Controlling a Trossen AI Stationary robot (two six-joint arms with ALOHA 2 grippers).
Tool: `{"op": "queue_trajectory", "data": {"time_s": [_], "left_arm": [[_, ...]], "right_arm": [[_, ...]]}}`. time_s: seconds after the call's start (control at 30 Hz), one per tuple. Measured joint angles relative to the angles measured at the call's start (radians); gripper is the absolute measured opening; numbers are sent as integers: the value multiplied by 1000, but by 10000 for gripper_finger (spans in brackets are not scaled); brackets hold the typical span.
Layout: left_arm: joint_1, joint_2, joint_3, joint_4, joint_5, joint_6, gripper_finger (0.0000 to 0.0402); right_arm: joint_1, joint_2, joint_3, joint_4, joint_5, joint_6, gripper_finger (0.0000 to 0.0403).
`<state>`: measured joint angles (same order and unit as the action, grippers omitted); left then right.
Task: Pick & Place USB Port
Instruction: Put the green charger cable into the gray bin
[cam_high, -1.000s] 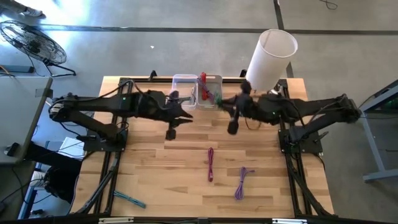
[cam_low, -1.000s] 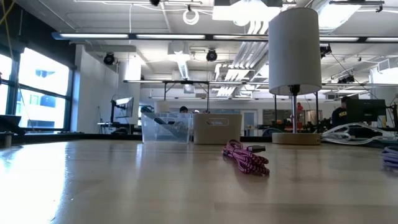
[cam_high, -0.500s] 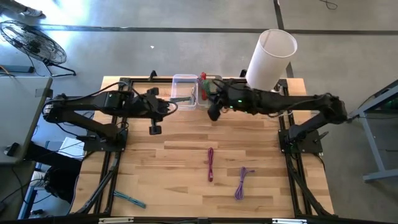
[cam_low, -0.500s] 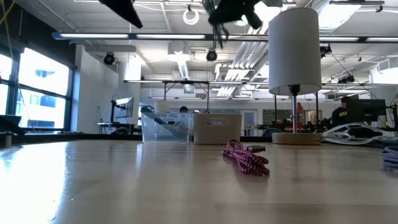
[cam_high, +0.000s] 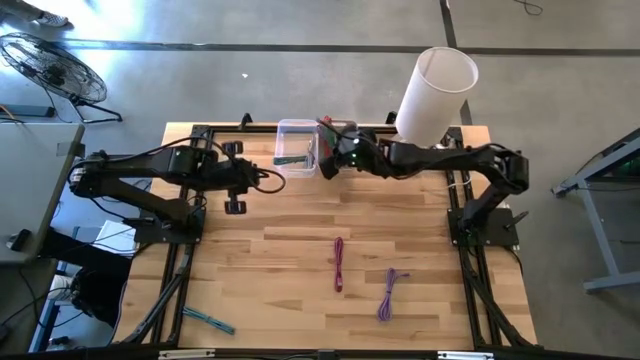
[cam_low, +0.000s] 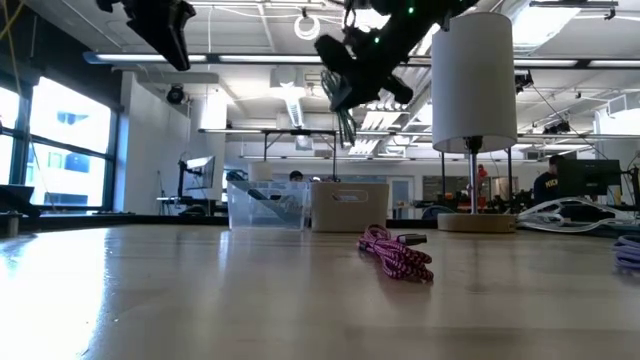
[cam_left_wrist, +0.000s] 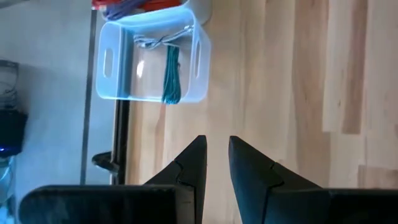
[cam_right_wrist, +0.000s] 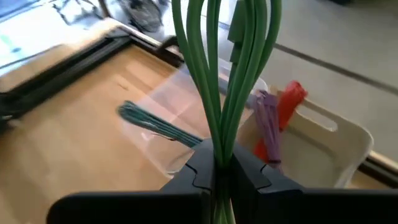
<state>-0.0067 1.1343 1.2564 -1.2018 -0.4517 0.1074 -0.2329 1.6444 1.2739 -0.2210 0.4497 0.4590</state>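
My right gripper (cam_high: 330, 160) (cam_low: 338, 92) is high over the two bins at the table's far edge, shut on a bundle of green cable (cam_right_wrist: 217, 68). The clear bin (cam_high: 296, 145) (cam_right_wrist: 180, 124) holds a teal cable (cam_left_wrist: 171, 81). The white bin (cam_high: 347, 135) (cam_right_wrist: 329, 140) beside it holds red (cam_right_wrist: 291, 96) and purple (cam_right_wrist: 267, 121) cables. My left gripper (cam_high: 237, 205) (cam_left_wrist: 216, 146) hangs over bare table left of and nearer than the clear bin, empty, its fingertips a narrow gap apart. My right gripper pinches the green cable bundle (cam_right_wrist: 219, 134) between its two fingers, several looped strands together. The fingers slant down from the table's right. The bundle is lifted clear, and its strands (cam_low: 346, 125) hang below the fingers above the bins.
A pink cable (cam_high: 339, 263) (cam_low: 395, 252) and a purple cable (cam_high: 390, 292) lie on the table's near middle, and a teal cable (cam_high: 208, 319) lies at the near left. A tall white lamp (cam_high: 435, 95) (cam_low: 474, 80) stands at the far right corner.
My right gripper has carried the green cable toward the table's left and far edge, until it is over the bins. My left gripper has drawn back from the clear bin toward the table's left.
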Motion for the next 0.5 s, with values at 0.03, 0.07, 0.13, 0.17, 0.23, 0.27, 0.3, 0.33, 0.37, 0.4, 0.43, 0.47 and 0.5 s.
{"op": "queue_trajectory", "data": {"time_s": [0.03,0.07,0.13,0.17,0.23,0.27,0.3,0.33,0.37,0.4,0.43,0.47,0.5], "left_arm": [[0,0,0,-8,-4,0,64],[0,0,0,-18,-5,0,64],[0,0,0,-34,-1,1,64],[0,0,0,-44,5,3,64],[0,0,0,-56,22,15,64],[0,0,0,-64,23,16,64],[0,0,0,-70,23,17,64],[0,0,0,-74,23,17,64],[0,0,0,-83,24,17,64],[0,0,0,-92,24,17,64],[0,0,0,-98,24,18,64],[0,0,0,-101,24,19,64],[0,0,0,-103,24,19,64]], "right_arm": [[-10,11,0,-2,3,12,13],[-20,20,0,-1,7,25,13],[-42,34,0,-2,6,48,13],[-52,41,0,-3,5,59,13],[-72,58,0,-21,-2,67,13],[-81,65,0,-30,-12,77,13],[-89,74,0,-39,-19,91,13],[-96,80,0,-45,-31,105,13],[-101,88,0,-45,-36,115,13],[-103,94,0,-45,-37,120,13],[-105,100,0,-45,-37,121,13],[-108,107,0,-45,-37,121,13],[-110,113,0,-45,-38,125,13]]}}
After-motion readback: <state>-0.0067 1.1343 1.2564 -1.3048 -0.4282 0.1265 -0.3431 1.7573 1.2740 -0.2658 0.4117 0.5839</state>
